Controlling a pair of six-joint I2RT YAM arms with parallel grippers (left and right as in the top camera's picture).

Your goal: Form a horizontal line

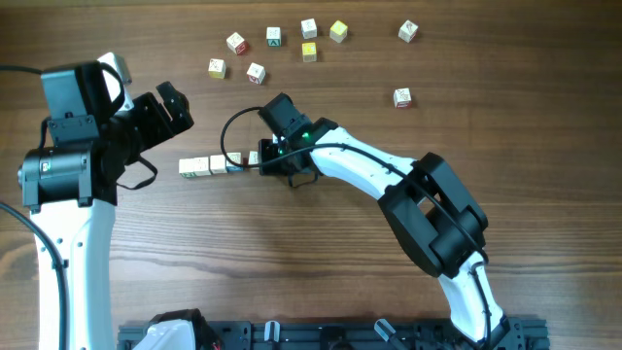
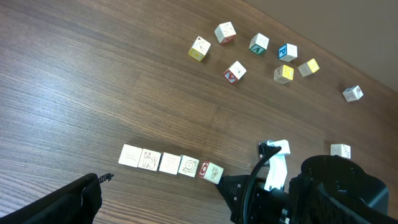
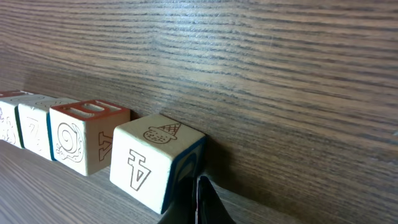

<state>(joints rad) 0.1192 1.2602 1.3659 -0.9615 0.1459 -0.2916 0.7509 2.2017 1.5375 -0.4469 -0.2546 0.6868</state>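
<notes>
**On the table, a shut pincer at the end of the row**

Left of the middle of the wooden table (image 1: 321, 282), the horizontal line (image 1: 219, 165) lies between the two arms. It is made of about five small white cubes set side by side, four of them touching and the right end one a small gap apart, and it runs left to right in the overhead view. The cube faces carry coloured drawings and letters.

The right gripper (image 1: 275, 161) is down at the row's right end. Its two fingers are pressed together with nothing between them. Their tip sits against, or just beside, the blue side of the end cube (image 3: 152, 162); the right wrist view is too close to tell whether they touch. That cube has an ice-cream cone drawn on one side and is turned a little out of line with its neighbour (image 3: 84, 137), which has a red side.

The left gripper (image 1: 167, 112) is held off the table, up and to the left of the row's left end in the overhead view. Its fingers are spread wide and hold nothing.

Nine loose cubes (image 1: 256, 72) lie scattered on the far side of the table, well apart from the row. Seven form a loose cluster behind the row, among them two yellow cubes (image 1: 309, 52). Two more lie off to the right.
</notes>
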